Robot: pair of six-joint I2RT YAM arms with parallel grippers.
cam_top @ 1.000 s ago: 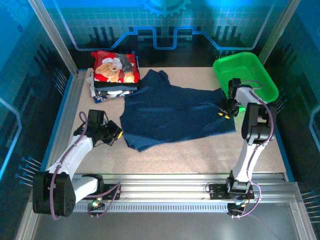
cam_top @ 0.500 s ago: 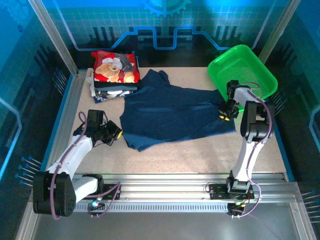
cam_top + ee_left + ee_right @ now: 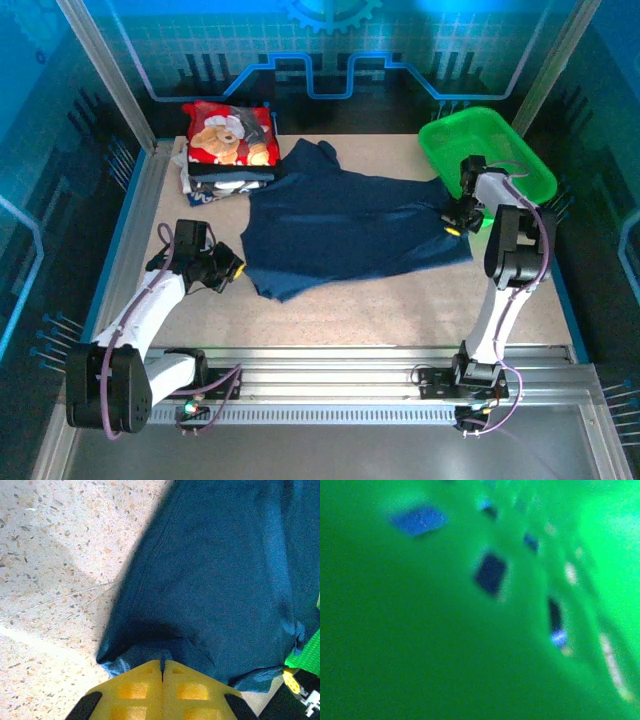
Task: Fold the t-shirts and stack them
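A navy blue t-shirt (image 3: 350, 225) lies spread flat across the middle of the table. My left gripper (image 3: 230, 270) is at the shirt's left edge. In the left wrist view its yellow fingers (image 3: 135, 690) are shut on a fold of the navy t-shirt (image 3: 225, 570). My right gripper (image 3: 453, 223) is at the shirt's right edge, pressed against the green basket (image 3: 490, 150). Its jaws cannot be made out from above. The right wrist view shows blurred green basket wall (image 3: 420, 630) very close. At the back left is a stack of folded shirts, topped by a red teddy-bear one (image 3: 232, 135).
The green mesh basket stands at the back right corner, touching the right arm. Bare speckled tabletop (image 3: 400, 300) runs in front of the shirt. Metal rails border the table on the left and at the near edge.
The green basket was pushed left and has swung back right. My right gripper has shifted slightly right and back at the shirt's edge. The left arm has hardly moved.
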